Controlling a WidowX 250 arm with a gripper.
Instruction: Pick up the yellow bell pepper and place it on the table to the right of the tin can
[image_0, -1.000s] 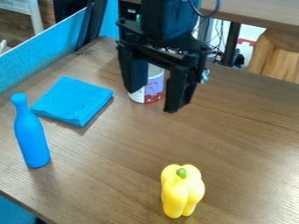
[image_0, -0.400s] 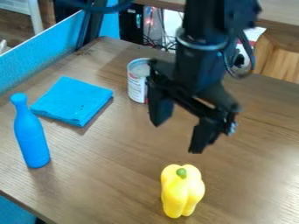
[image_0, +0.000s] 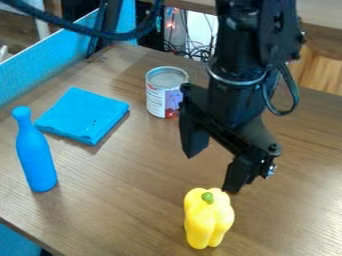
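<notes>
Hanging over a brown wooden tabletop (image_0: 120, 205), a black gripper (image_0: 214, 171) points down with its two fingers spread wide apart, open. It belongs to a black robot arm (image_0: 242, 75) that enters from the top edge of the view. Nearest to it is a glossy yellow bell pepper (image_0: 208, 220) with a short green stem (it looks like a toy), standing upright near the bottom of the view, right of centre. The lower fingertip appears just above the pepper's right shoulder; whether the two touch cannot be told from this angle.

Farther back, to the left of the gripper, a can (image_0: 163, 95) stands upright, with a grey top and a label of white, purple and red. Left of the can lies a folded bright blue cloth (image_0: 83, 115), marked with a few dark specks. A blue bottle shape (image_0: 37, 155), shaped like a bowling pin, is near the cloth's closest corner, at the far left.
</notes>
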